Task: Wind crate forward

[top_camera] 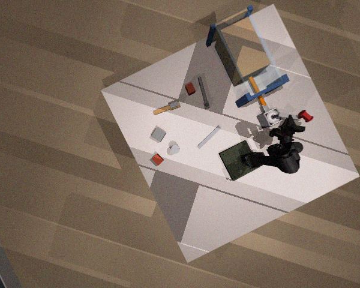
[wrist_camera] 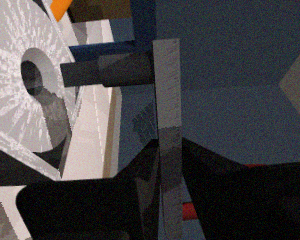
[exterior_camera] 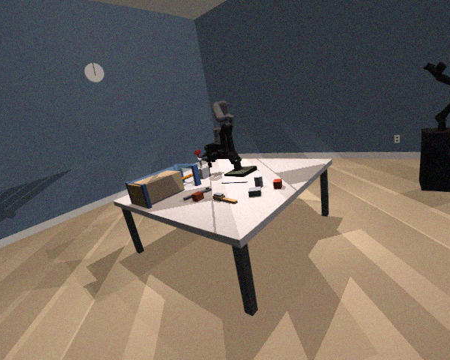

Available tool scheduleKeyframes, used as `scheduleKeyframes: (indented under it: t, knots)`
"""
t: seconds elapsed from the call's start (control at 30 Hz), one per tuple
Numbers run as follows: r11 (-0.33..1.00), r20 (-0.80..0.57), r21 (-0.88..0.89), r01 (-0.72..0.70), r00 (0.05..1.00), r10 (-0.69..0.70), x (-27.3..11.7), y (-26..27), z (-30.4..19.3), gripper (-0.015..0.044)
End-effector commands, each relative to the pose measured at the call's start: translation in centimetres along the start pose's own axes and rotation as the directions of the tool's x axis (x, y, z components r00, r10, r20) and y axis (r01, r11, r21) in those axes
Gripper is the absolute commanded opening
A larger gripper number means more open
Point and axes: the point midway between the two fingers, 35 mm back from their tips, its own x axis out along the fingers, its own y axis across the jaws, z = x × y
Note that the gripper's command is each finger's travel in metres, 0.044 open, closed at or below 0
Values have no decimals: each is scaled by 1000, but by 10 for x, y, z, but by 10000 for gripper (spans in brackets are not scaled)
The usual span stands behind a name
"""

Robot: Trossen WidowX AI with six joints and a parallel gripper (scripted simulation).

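Note:
The tan crate (top_camera: 253, 60) (exterior_camera: 157, 188) sits in the clear-panelled cubby, with a gap between its front and the blue frame (top_camera: 281, 81) (exterior_camera: 198, 174) at the mouth. An orange strap (top_camera: 254, 84) (exterior_camera: 187, 176) runs from it under the frame to the grey winch (top_camera: 263, 120) (wrist_camera: 10, 107). My gripper (top_camera: 290, 119) (wrist_camera: 167, 144) is shut on the crank arm of the winch handle (wrist_camera: 167, 95), whose red knob (top_camera: 305, 116) (exterior_camera: 197, 152) points sideways. The handle's dark key (wrist_camera: 80, 74) points at the round hole (wrist_camera: 31, 77) but stands apart from it, above the winch top.
A green base plate (top_camera: 231, 156) (exterior_camera: 238, 171) carries the arm. A flat silver bar (top_camera: 209, 137), a dark socket tool (top_camera: 203, 91), a brush (top_camera: 163, 109), a grey block (top_camera: 158, 134), a pale cylinder (top_camera: 174, 149) and two red blocks (top_camera: 190, 88) (top_camera: 157, 159) lie farther left.

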Motion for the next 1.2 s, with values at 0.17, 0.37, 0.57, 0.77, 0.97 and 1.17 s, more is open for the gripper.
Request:
scheduleKeyframes:
  t: [0.17,0.37,0.57,0.77,0.97,1.17]
  knots:
    - [1000,0,2,4,1000,-4,0,2,0,0]
    - [1000,0,2,4,1000,-4,0,2,0,0]
    - [1000,0,2,4,1000,-4,0,4,0,0]
    - [1000,0,1,4,1000,-4,0,4,0,0]
    - [1000,0,-7,4,1000,-4,0,5,0,0]
    - [1000,0,-7,3,1000,-3,0,5,0,0]
